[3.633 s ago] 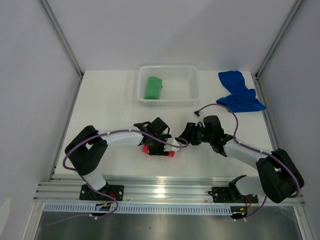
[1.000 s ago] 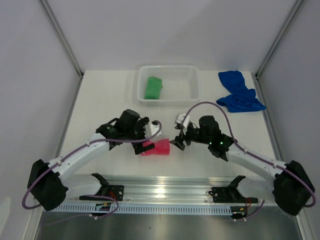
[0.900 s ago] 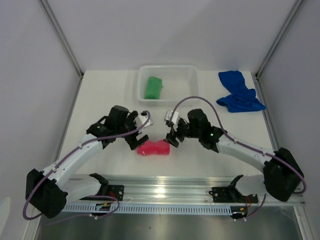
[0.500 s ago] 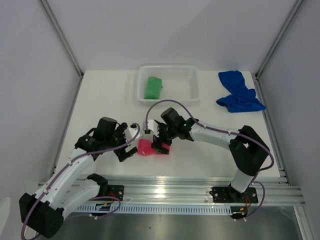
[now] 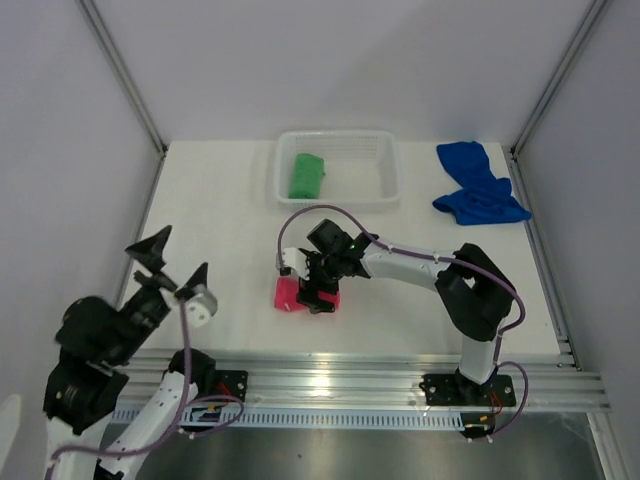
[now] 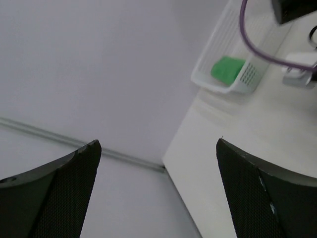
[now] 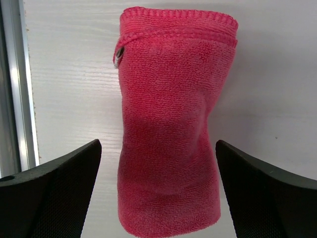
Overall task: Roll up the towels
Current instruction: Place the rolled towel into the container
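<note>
**Item 1, pink-red towel** (image 7: 171,99): rolled into a short, thick cylinder. It lies on the white table (image 5: 220,200) near the front edge, left of centre and close to the aluminium rail (image 5: 330,375). A stitched hem shows at one end of the roll, with a small round dark spot beside it, too small to identify.

**Item 2, right gripper** (image 7: 157,144): lowered over the pink-red roll with jaws wide apart and one finger on each side. A strip of bare table shows between each finger and the cloth, so nothing is gripped. The right arm reaches leftward across the table from its base.

**Item 3, left gripper** (image 5: 186,250): raised off the table at the left, the arm folded back above its base. Jaws are spread fully and hold nothing.

**Item 4, green towel** (image 5: 306,175): rolled, lying in the left half of the white basket (image 5: 340,204) at the far middle of the table.

**Item 5, blue towel** (image 5: 480,185): loose and crumpled, not rolled, at the far right of the table. It is well apart from the basket and from both grippers.

**Item 6, purple cable** (image 5: 300,215): arches above the right wrist
</note>
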Controlling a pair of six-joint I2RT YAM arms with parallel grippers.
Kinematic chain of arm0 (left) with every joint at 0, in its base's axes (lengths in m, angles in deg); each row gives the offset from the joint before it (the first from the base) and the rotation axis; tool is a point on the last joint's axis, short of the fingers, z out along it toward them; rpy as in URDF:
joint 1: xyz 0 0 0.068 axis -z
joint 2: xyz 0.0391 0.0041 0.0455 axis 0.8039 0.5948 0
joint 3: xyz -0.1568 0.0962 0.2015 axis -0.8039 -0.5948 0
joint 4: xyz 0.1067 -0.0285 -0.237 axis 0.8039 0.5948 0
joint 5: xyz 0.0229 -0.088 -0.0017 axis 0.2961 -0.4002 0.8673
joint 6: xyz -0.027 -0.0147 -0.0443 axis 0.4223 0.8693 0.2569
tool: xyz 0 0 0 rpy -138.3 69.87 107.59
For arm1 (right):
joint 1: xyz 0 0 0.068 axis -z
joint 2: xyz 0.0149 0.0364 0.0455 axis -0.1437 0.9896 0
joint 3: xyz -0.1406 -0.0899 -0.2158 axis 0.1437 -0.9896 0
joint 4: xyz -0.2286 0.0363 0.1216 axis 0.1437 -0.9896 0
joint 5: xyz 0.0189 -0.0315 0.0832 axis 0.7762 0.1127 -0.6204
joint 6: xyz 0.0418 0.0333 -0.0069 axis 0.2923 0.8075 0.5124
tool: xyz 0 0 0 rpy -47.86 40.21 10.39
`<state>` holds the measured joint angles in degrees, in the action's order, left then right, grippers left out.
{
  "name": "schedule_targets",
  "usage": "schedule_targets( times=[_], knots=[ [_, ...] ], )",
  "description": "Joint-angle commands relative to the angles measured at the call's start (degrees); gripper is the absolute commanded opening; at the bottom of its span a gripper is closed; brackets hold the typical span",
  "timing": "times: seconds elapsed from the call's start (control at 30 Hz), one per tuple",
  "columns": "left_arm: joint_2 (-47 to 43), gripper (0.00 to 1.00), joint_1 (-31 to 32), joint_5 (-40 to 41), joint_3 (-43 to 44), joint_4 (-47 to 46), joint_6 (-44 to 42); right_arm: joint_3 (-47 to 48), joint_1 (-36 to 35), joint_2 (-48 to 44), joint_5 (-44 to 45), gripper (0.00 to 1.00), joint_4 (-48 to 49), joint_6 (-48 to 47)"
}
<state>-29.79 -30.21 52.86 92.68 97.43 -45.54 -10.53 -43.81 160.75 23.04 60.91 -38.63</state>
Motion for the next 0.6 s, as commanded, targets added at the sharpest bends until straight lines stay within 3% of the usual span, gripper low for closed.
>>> schedule_targets(
  times=[0.0, 0.07, 0.13, 0.27, 0.3, 0.4, 0.57],
  knots=[
    [-1.77, 0.99, -0.35, -14.84, -0.95, 4.84, 0.11, 3.51, 0.13, 1.91, 0.86, 0.99, -0.63, 0.28],
    [0.33, 0.96, -0.35, -19.49, -5.40, 10.22, -0.52, 3.95, 0.22, 3.14, 1.38, 0.99, -0.36, 1.16],
    [2.09, 0.88, 0.26, -21.08, -10.50, 9.72, -2.87, 4.65, 0.22, 3.93, 1.83, 0.99, -0.54, 1.33],
    [1.93, 0.83, 6.57, -19.52, -22.20, 0.42, -14.88, 5.09, 0.13, 5.68, 0.43, 0.99, -0.19, 0.28],
    [1.66, 0.83, 11.73, -18.12, -28.49, -3.78, -17.63, 5.27, 0.04, 6.13, 0.07, 0.99, -0.01, 0.28],
    [4.54, 0.77, 23.59, -11.44, -35.37, -10.65, -23.45, 5.45, 0.22, 7.10, 0.16, 0.99, 0.60, 0.98],
    [18.68, 0.66, 34.71, -6.87, -36.11, -16.82, -20.91, 4.22, 0.39, 7.19, -0.28, 0.95, 1.57, 1.07]
  ],
)
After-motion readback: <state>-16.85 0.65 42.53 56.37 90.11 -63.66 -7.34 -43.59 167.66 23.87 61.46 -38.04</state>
